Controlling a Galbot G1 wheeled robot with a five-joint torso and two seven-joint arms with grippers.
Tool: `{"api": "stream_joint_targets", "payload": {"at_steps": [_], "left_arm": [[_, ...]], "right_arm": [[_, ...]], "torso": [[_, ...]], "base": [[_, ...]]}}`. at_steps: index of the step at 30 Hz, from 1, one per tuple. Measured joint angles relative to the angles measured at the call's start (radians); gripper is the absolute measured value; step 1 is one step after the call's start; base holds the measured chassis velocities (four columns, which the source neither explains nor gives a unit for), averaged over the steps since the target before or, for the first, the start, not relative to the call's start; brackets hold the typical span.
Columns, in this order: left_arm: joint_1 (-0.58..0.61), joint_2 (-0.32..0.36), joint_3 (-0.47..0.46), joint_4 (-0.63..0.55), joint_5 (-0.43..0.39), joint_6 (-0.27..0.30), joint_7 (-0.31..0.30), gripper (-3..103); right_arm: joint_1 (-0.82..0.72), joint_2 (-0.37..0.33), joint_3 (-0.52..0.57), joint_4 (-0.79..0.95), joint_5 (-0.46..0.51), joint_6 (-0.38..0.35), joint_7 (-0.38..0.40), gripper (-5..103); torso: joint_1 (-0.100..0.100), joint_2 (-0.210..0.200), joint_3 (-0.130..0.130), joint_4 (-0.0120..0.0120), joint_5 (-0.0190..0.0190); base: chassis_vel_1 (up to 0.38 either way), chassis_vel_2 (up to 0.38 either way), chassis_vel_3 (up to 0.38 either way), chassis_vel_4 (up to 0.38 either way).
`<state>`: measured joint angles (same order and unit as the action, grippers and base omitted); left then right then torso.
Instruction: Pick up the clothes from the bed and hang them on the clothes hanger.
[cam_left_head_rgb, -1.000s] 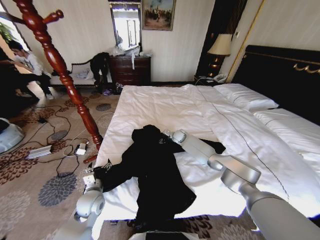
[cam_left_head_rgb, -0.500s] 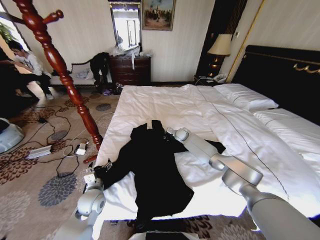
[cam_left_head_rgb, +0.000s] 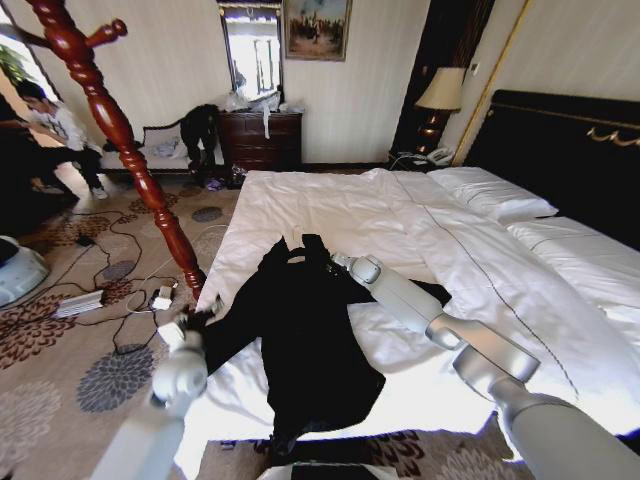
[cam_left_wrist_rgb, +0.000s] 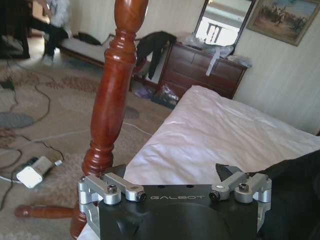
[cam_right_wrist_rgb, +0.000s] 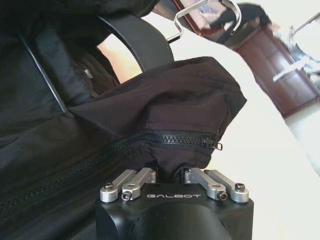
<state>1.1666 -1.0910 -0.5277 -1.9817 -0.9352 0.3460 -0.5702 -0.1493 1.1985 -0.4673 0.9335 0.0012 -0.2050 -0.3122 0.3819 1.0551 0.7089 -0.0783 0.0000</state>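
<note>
Our right gripper (cam_right_wrist_rgb: 170, 176) is clamped on the coat (cam_left_head_rgb: 300, 330) by its zippered collar (to lift it), mid-bed (cam_left_head_rgb: 330, 205). Left gripper (cam_left_wrist_rgb: 175, 175), jaws apart, moves near the stand (cam_left_head_rgb: 120, 130) at left.

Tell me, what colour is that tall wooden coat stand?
Glossy red-brown; the coat stand shows best in the left wrist view.

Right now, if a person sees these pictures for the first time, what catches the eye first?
First the black coat spread on the white bed, near its foot edge. The right gripper is shut on the coat's fabric by the zipper, and the left gripper is open at the bed's left edge. The red-brown coat stand leans into view on the left.
</note>
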Motion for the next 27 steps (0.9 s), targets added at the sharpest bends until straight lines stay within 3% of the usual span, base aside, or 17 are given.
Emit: {"api": "stream_joint_targets", "payload": {"at_steps": [1, 5, 9, 14, 18, 27], "left_arm": [[-0.038, 0.034, -0.003, 0.025, -0.065, 0.031, 0.013, 100], [-0.09, 0.125, 0.021, 0.089, -0.118, 0.088, 0.09, 100], [-0.122, 0.199, 0.055, 0.13, -0.178, 0.107, 0.159, 100], [-0.138, 0.296, 0.092, 0.145, -0.221, 0.113, 0.301, 100], [-0.132, 0.326, 0.107, 0.134, -0.216, 0.118, 0.347, 100], [-0.119, 0.353, 0.107, 0.128, -0.221, 0.145, 0.367, 100]], "right_arm": [[-0.009, 0.0, 0.003, 0.01, -0.027, 0.02, 0.003, 19], [-0.027, 0.003, 0.017, 0.03, -0.07, 0.057, 0.011, 19], [-0.04, 0.009, 0.026, 0.046, -0.1, 0.089, 0.022, 19], [-0.047, 0.03, 0.041, 0.076, -0.179, 0.166, 0.036, 19], [-0.057, 0.042, 0.052, 0.106, -0.21, 0.197, 0.06, 19], [-0.078, 0.036, 0.071, 0.185, -0.252, 0.243, 0.078, 19]], "torso": [[0.0, 0.0, 0.0, 0.0003, -0.0001], [0.0, 0.0, 0.0, 0.0004, -0.0002], [0.0, 0.0, 0.0, 0.0003, -0.0003], [0.0, 0.0, 0.0, 0.0004, -0.0003], [0.0, 0.0, 0.0, 0.0006, -0.0003], [0.0, 0.0, 0.0, 0.0003, -0.0003]], "base": [[0.0, 0.0, 0.0, 0.0], [0.0, 0.0, 0.0, 0.0], [0.0, 0.0, 0.0, 0.0], [0.0, 0.0, 0.0, 0.0], [0.0, 0.0, 0.0, 0.0], [0.0, 0.0, 0.0, 0.0]]}}
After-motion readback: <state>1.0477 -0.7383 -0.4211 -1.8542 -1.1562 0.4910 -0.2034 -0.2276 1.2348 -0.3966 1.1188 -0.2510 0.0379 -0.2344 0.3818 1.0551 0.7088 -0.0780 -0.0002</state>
